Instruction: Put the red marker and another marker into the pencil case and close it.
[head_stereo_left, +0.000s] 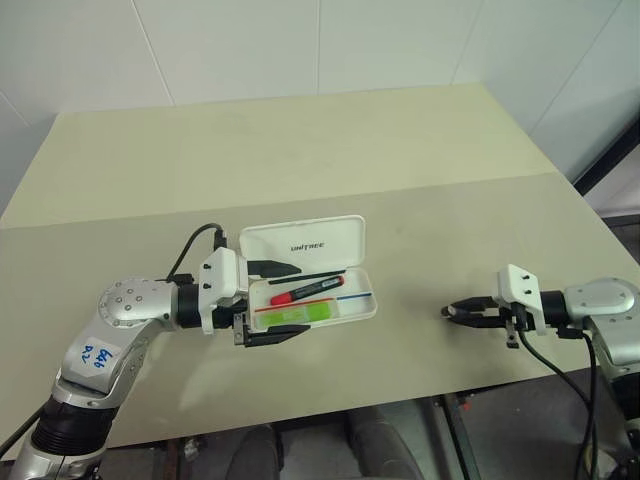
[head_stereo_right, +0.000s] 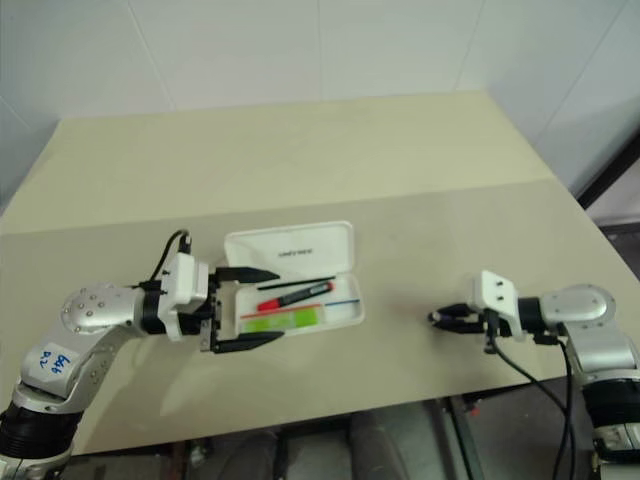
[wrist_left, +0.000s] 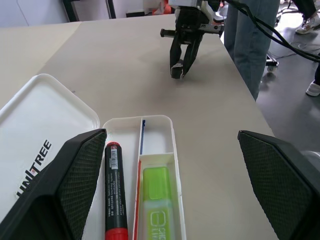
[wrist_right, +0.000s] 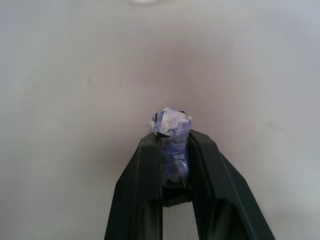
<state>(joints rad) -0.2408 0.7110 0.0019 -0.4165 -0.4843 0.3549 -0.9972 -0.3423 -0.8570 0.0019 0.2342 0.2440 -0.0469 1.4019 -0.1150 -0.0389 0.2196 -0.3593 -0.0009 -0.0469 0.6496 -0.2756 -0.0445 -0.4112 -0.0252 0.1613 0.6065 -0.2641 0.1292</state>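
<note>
Two markers already lie in the open pencil case (head_stereo_left: 355, 300): the red marker (head_stereo_left: 307, 291) at 12 o'clock of the green highlighter (head_stereo_left: 296, 316). Left gripper (head_stereo_left: 272, 303) gapes around the case's end; right gripper (head_stereo_left: 462, 312) pinches a small bluish scrap (wrist_right: 171, 125). Light, stiff, likely slippery, the lid (head_stereo_left: 300, 242) seems best pushed at its free edge.

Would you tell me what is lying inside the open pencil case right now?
Inside the pencil case: the red marker in the rear compartment, the green highlighter in front, a thin red-and-blue line between them. The left gripper's finger covers the near-left corner.
</note>
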